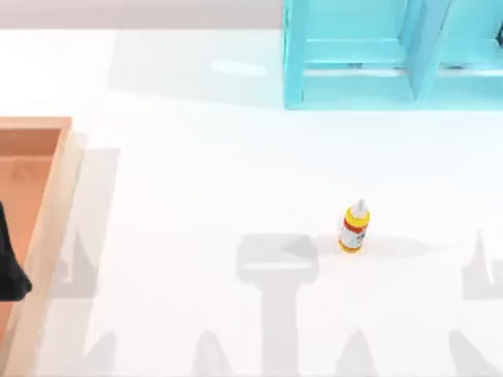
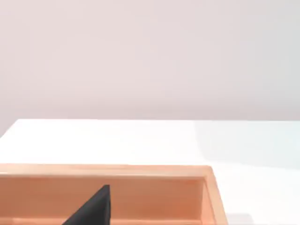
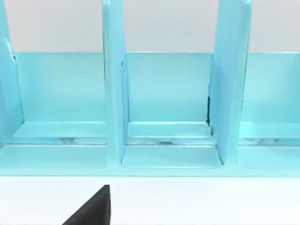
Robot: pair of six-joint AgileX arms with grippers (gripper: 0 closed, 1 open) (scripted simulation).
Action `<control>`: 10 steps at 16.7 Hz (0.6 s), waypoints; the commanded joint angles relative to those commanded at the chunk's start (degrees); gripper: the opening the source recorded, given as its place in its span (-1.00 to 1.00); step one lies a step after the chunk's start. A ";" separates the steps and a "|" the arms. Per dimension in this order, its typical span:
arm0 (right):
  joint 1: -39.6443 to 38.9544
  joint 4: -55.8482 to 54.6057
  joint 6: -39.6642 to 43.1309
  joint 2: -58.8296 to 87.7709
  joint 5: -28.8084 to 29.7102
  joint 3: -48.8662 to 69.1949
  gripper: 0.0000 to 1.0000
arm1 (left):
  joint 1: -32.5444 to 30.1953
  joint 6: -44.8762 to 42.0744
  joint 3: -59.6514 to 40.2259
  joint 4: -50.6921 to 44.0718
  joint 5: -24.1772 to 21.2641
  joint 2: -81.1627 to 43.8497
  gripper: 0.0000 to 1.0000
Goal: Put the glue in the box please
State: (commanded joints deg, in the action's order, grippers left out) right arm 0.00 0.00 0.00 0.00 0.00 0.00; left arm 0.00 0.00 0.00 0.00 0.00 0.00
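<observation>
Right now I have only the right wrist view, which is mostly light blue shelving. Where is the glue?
Observer: The glue stands upright on the white table, right of centre in the top view, in front of the shelf unit.
Operator: And the box?
Observer: The box sits at the table's left edge, well apart from the glue.
Operator: Is any gripper near it?
Observer: A dark part of the left gripper hangs over the box's floor.

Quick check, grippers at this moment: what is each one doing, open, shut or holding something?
Left gripper: over the box at the table's left; fingers cannot be told.
Right gripper: facing the blue shelf; cannot be told.
</observation>
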 joint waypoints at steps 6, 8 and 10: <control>0.00 0.00 0.00 0.00 0.00 0.00 1.00 | -3.55 2.01 -2.80 1.36 3.09 -5.54 1.00; 0.00 0.00 0.00 0.00 0.00 0.00 1.00 | -7.23 3.98 -5.77 2.77 6.64 -11.86 1.00; 0.00 0.00 0.00 0.00 0.00 0.00 1.00 | -11.89 6.41 -9.51 4.55 11.13 -20.42 1.00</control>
State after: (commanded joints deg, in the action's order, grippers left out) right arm 0.00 0.00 0.00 0.00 0.00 0.00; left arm -11.89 6.41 -9.51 4.55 11.13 -20.42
